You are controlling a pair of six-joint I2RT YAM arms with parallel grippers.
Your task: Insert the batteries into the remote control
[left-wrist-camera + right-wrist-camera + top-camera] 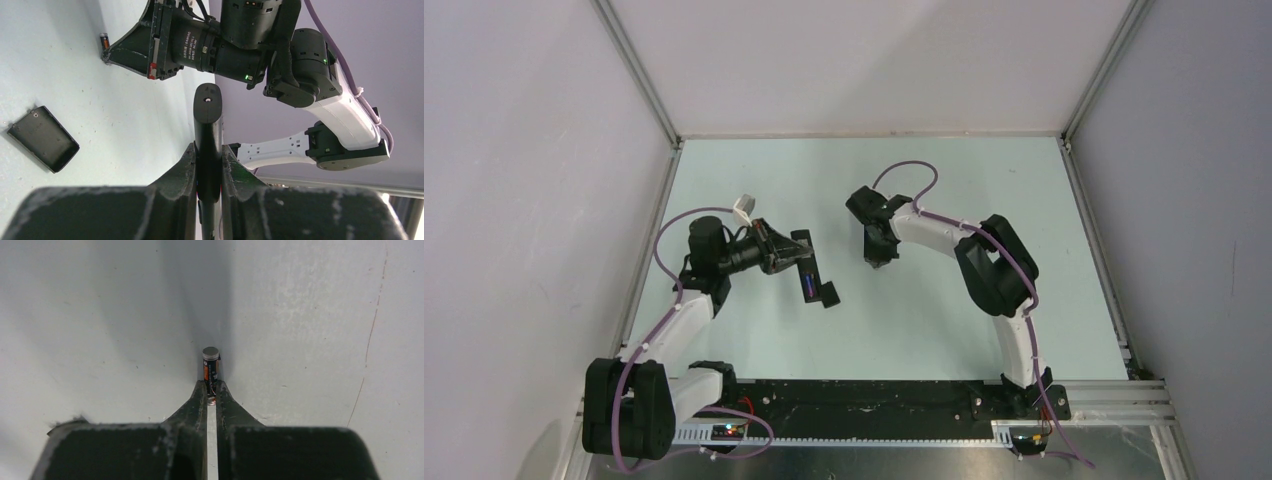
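One dark battery (211,365) pinched, remote control (207,117) clamped.
Right jaws closed on its near end, frame centre; left jaws grip the remote control, centre-left overhead. Lift slowly, the hold looks shallow; match polarity before seating.

The remote control (207,131) is black, the battery (210,368) dark, orange-marked, silver-capped.

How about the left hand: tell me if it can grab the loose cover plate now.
Probably not yet: the left hand is shut on the remote control. The cover plate itself lies uncovered on the table nearby.
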